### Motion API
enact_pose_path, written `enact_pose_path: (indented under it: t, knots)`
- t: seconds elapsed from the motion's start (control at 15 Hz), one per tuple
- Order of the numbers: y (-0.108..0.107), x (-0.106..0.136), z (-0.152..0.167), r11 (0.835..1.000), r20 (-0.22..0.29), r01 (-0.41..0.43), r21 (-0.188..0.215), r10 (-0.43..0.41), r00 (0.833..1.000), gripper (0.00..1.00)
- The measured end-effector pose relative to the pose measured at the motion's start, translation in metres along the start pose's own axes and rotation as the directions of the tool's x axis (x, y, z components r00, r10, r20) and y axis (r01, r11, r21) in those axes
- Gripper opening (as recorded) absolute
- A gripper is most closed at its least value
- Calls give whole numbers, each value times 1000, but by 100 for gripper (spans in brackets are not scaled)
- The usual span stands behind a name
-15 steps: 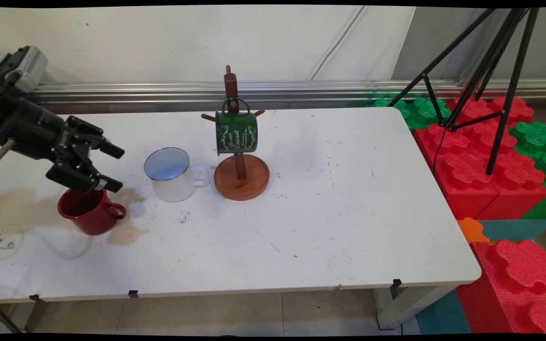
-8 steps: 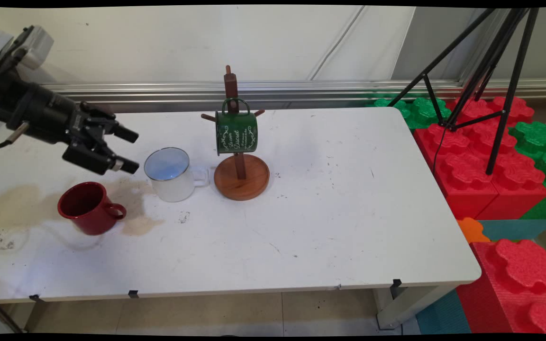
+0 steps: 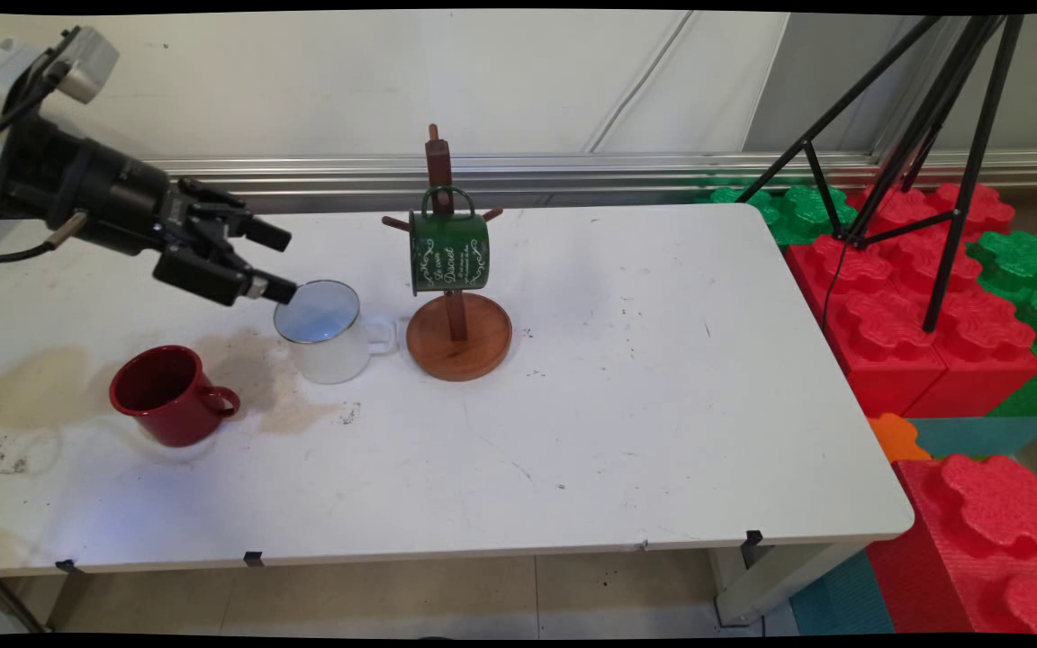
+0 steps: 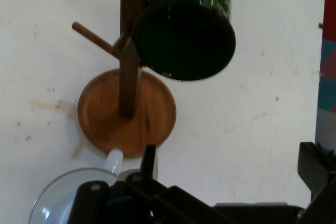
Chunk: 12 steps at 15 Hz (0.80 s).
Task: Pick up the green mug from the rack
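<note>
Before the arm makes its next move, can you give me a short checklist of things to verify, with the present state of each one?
1. Jaws of the gripper open and holding nothing: ok.
2. Gripper clear of the white mug: cannot tell; the lower finger's tip sits at the rim in the main view.
3. White mug upright, handle toward the wooden stand: ok.
4. Green mug hanging by its handle on a stand peg: ok.
5. Red mug upright, apart from the gripper: ok.
6. Stand's other pegs free: ok for the two in view.

Glossy enamelled green mug [image 3: 449, 253], smooth wooden mug tree [image 3: 458, 334], glossy red mug [image 3: 172, 396]
</note>
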Motion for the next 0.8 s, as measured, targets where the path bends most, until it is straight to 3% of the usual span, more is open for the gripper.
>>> enact_pose_path:
  t: [0.8]
  knots:
    - [0, 11, 45, 996, -124, 70, -52, -76, 989, 100]
